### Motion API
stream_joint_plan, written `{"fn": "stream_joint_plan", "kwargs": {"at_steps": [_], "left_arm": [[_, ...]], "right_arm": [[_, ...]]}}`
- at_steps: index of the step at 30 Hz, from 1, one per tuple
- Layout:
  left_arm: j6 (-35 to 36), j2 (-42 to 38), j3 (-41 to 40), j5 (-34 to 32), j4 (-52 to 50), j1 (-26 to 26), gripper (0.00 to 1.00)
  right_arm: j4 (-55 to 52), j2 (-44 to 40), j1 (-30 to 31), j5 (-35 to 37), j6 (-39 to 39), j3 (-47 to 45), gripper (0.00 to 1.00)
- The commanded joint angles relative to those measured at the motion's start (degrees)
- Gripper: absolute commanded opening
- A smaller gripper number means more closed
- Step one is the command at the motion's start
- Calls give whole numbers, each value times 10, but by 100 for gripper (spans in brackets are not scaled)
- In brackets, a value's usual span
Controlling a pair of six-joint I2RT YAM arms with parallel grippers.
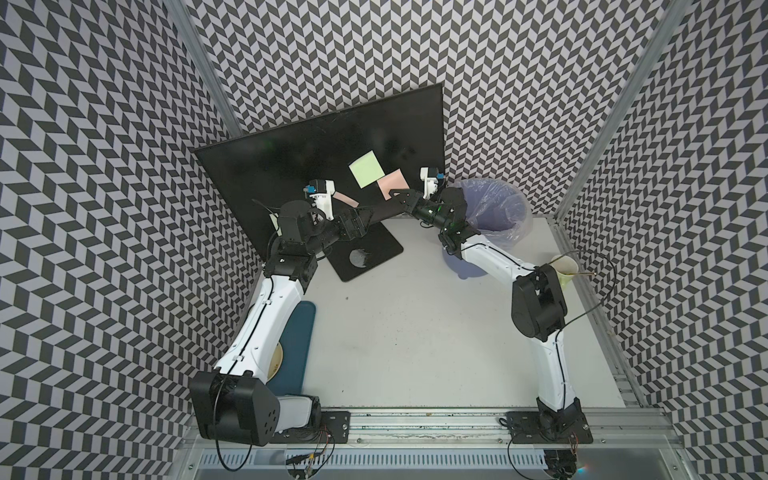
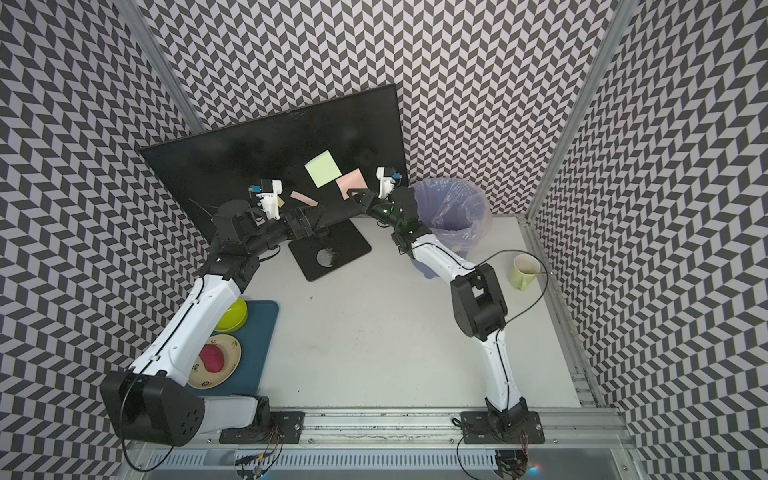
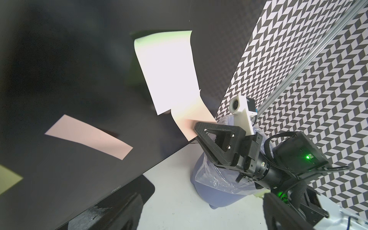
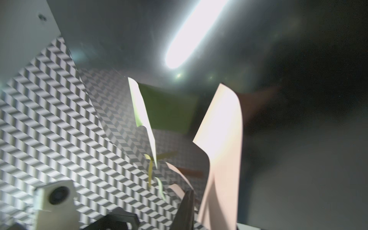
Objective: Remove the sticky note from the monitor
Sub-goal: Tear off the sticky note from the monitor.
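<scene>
While right gripper [image 3: 197,128] pinches right pink note [image 1: 392,183], left gripper [image 1: 363,217] gapes wide. Monitor [image 1: 270,166], far left, carries six notes: two green notes [image 1: 365,168], three pink, one yellow note [image 3: 8,177] partly hidden by left wrist camera [image 1: 322,193]. Bin [image 1: 511,208] far right.

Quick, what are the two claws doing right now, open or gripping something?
Left gripper: open, holding nothing.
Right gripper: closed on the edge of a pink sticky note on the monitor.
</scene>
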Motion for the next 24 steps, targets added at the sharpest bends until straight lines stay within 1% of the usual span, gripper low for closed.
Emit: {"fn": "stream_joint_plan", "kwargs": {"at_steps": [1,2,6,11,15,17,18,19,22,24], "left_arm": [[12,-12,14,-1,-4,3,100],[12,-12,14,-2,-3,3,100],[7,-14,13,-6,2,3,100],[-4,-17,8,-14,16,3,100],[-11,-16,6,-10,25,3,100],[-11,-13,8,-9,25,3,100],[-11,-13,7,-10,24,3,100],[-11,-14,7,-11,24,4,100],[-15,-12,6,-9,28,3,100],[-17,-9,7,-7,31,3,100]], "right_arm": [[18,-13,-3,-1,-20,5,4],[15,-21,-3,3,-28,2,0],[-7,-62,-4,23,-70,-21,0],[-56,-130,-15,51,-147,-63,0],[-96,-189,-43,69,-203,-109,0],[-150,-226,-68,95,-260,-130,0],[-170,-243,-80,95,-260,-142,0],[-183,-251,-90,117,-296,-147,0],[-239,-274,-127,195,-364,-162,0],[-278,-274,-144,240,-410,-157,0]]}}
